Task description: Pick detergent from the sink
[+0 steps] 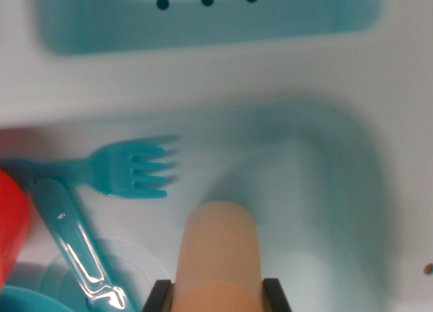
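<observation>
right now the end effector point(218, 297) sits at the bottom edge of the wrist view, its two dark fingers point(157, 297) pressed against either side of a peach-coloured detergent bottle point(218, 254), pinching it. the bottle points away from the camera over the pale basin of the sink point(318, 190), and whether it touches the basin floor i cannot tell. toward the wrist view's left, a teal fork point(128, 170) lies in the sink with its tines pointing at the middle. just below it lies a teal handle point(74, 248), glossy and angled. a red object point(12, 224) shows at the left edge. beyond the sink's far rim is a teal tray point(203, 28) with three dark holes.
</observation>
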### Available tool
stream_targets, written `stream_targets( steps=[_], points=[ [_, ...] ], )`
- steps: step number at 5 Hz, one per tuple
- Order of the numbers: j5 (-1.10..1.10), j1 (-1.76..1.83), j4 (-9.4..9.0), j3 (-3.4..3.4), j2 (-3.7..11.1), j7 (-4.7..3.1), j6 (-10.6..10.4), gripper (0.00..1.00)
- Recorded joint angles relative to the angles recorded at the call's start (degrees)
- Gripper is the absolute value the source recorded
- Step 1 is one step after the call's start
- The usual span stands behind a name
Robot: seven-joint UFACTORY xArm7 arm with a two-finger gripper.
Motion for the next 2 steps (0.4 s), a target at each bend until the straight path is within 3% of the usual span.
stream_targets(
  steps=[2],
  points=[
    [-0.02,0.01,0.57,0.0,-0.18,-0.02,0.7,1.0]
  ],
)
